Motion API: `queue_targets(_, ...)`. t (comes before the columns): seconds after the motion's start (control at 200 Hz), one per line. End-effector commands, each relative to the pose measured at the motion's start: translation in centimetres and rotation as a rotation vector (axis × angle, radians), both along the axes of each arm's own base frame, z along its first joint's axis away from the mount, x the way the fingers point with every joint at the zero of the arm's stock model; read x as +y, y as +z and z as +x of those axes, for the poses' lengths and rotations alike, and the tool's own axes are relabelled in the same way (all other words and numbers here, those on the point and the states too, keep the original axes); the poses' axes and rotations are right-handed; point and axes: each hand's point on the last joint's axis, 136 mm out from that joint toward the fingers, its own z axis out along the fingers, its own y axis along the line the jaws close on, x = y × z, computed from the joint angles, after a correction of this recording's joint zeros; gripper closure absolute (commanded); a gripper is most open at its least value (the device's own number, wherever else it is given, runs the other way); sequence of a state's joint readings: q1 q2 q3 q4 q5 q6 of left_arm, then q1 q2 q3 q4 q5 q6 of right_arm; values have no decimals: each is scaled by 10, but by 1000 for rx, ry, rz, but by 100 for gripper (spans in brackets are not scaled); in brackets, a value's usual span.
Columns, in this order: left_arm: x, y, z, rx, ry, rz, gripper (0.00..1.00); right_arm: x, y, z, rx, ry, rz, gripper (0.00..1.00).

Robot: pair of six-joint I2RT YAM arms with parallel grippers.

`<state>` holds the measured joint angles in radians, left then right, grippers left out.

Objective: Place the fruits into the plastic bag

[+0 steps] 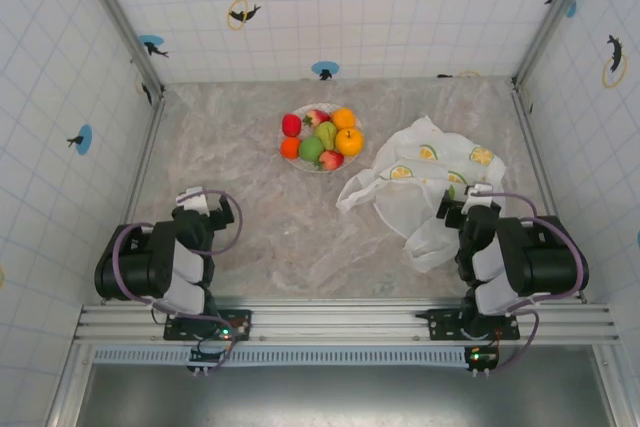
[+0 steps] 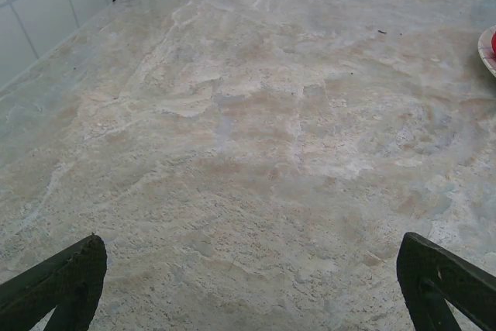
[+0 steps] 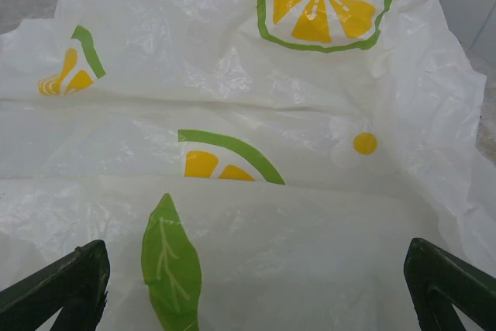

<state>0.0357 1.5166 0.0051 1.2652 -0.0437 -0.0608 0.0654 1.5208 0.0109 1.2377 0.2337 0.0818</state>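
Note:
Several toy fruits lie heaped on a round white plate [image 1: 322, 169] at the back middle of the table: a red strawberry [image 1: 291, 125], oranges [image 1: 343, 118], a green pear [image 1: 326, 134], a green apple [image 1: 311, 149] and a small red fruit [image 1: 331, 159]. The crinkly white plastic bag [image 1: 420, 187] with citrus prints lies to the right of the plate. My left gripper [image 1: 205, 205] stands open over bare table, well short of the plate. The right gripper [image 1: 465, 205] is open at the bag's near edge. Between its fingers [image 3: 70, 284] lies the bag [image 3: 256, 191], not gripped.
Tiled walls with dolphin stickers close in the table on the left, back and right. In the left wrist view the marble tabletop [image 2: 248, 153] stretches ahead, with the plate rim [image 2: 487, 50] at the right edge. Both arm bases sit on the rail at the near edge.

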Motion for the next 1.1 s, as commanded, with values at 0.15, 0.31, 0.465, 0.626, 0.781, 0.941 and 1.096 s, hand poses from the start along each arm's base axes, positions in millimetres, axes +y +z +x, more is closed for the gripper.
queue_targets(0.15,0,2,0,-8,-1,-20,2,0,3,-3,-18,-2,2,0)
queue_targets(0.31,0,2,1,-10,-1,-19,2,-1,3,-3,-18,-2,2,0)
queue_targets(0.465,0,1,0,-7,-1,-20,2,-1,4,-3,-20,-2,2,0)
queue_targets(0.626,0,2,0,-8,-1,-19,2,-1,3,-3,-19,-2,2,0)
queue_targets(0.781,0,1,0,-7,-1,-22,2,-1,3,-3,-17,-1,2,0)
queue_targets(0.941,0,2,0,-8,-3,-22,2,-1,3,-3,-16,-2,2,0)
queue_targets(1.096,-1,4,0,-18,-5,-22,2,0,3,-3,-19,0,3,0)
